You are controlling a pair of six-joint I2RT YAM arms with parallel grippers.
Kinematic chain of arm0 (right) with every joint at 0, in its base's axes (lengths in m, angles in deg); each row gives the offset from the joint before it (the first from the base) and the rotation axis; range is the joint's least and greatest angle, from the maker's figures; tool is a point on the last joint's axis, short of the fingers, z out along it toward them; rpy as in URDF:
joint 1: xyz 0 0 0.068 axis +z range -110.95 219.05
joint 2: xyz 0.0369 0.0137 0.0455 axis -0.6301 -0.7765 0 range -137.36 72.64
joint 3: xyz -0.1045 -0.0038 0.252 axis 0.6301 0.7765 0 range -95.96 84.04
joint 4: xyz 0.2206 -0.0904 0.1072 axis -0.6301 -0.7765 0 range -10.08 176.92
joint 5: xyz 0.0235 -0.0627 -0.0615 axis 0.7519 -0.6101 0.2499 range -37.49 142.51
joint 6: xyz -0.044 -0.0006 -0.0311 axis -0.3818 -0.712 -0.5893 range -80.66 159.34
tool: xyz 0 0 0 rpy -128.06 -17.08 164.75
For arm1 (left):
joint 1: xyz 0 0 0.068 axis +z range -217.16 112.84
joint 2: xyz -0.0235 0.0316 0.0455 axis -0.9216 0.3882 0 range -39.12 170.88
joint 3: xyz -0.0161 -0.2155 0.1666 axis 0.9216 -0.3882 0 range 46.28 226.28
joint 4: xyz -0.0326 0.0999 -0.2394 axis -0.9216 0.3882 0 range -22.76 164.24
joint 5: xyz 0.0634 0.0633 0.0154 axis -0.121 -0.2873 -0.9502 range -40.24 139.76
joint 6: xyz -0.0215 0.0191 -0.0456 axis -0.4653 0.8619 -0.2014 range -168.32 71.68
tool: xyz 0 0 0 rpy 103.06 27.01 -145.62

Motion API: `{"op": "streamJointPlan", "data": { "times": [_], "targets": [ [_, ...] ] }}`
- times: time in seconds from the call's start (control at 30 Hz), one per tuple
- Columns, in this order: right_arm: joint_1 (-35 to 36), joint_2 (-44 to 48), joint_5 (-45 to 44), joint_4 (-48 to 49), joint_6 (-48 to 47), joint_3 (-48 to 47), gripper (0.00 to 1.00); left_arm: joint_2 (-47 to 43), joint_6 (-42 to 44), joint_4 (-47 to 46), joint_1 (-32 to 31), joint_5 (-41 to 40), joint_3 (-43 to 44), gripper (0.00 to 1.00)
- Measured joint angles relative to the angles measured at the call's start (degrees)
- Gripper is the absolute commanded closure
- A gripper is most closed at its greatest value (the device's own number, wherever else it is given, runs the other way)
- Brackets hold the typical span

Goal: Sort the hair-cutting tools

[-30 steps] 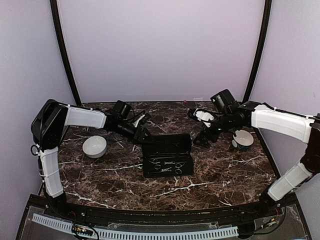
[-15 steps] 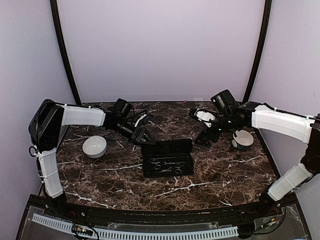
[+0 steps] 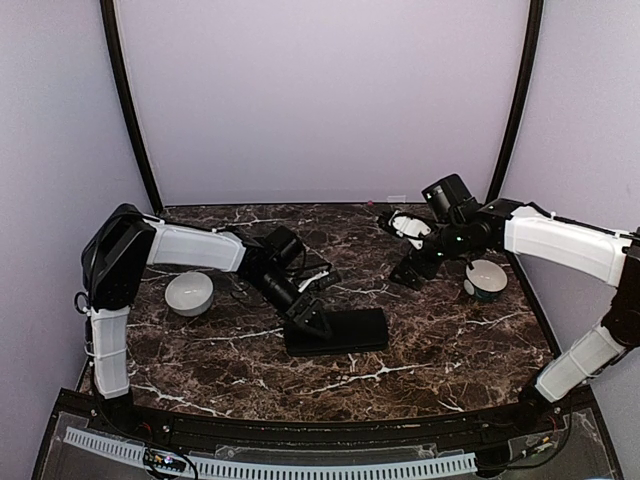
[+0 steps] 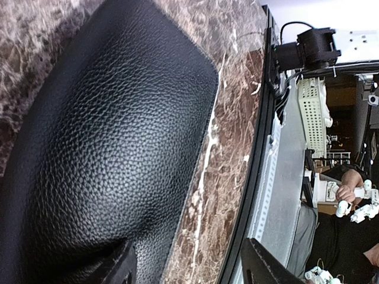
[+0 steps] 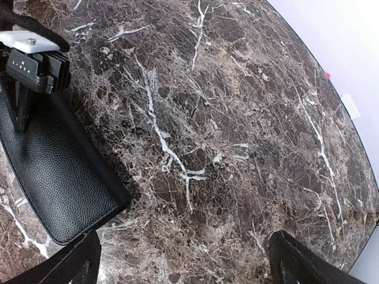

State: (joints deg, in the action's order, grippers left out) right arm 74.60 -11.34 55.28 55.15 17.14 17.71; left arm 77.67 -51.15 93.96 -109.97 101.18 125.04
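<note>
Closing black case (image 3: 350, 332): lid, open a second ago, now flat beneath left pincer (image 3: 312, 318), which is part-open and grips nothing. Right pincer (image 3: 410, 272) spread wide, empty. Hair-cutting tools hidden; sorting likely done.

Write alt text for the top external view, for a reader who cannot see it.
The left tool sits at the left end of a closed black case in the middle of a dark marble table. The right tool hangs open above the table beyond the case; the left bowl and right bowl, both white inside, flank it.
</note>
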Motion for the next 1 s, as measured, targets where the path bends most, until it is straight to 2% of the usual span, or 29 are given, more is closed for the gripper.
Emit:
{"op": "streamJointPlan", "data": {
  "times": [0.43,0.63,0.77,0.83,0.93,1.0],
  "targets": [
    [0.00,-0.02,0.04,-0.02,-0.92,-0.24,0.00,0.52,1.92,3.89,-0.24,-2.43,2.86,0.39],
    [-0.02,0.00,0.04,-0.33,-1.38,-3.67,0.01,-1.70,3.89,3.65,-0.24,-4.15,2.78,0.37],
    [0.35,0.04,3.08,0.11,-2.62,-5.64,0.16,-7.48,5.44,2.08,0.59,-7.69,1.33,0.36],
    [1.73,-0.52,3.06,-0.17,-4.11,-6.51,0.21,-11.67,6.14,1.31,1.99,-9.60,0.31,0.36],
    [6.25,-1.68,2.97,-0.31,-7.32,-6.40,0.28,-17.09,7.28,0.63,6.01,-12.33,-0.26,0.39],
    [10.38,-2.71,3.15,-0.42,-9.51,-5.81,0.36,-19.61,8.35,0.20,9.44,-14.78,-0.42,0.41]
  ]
}}
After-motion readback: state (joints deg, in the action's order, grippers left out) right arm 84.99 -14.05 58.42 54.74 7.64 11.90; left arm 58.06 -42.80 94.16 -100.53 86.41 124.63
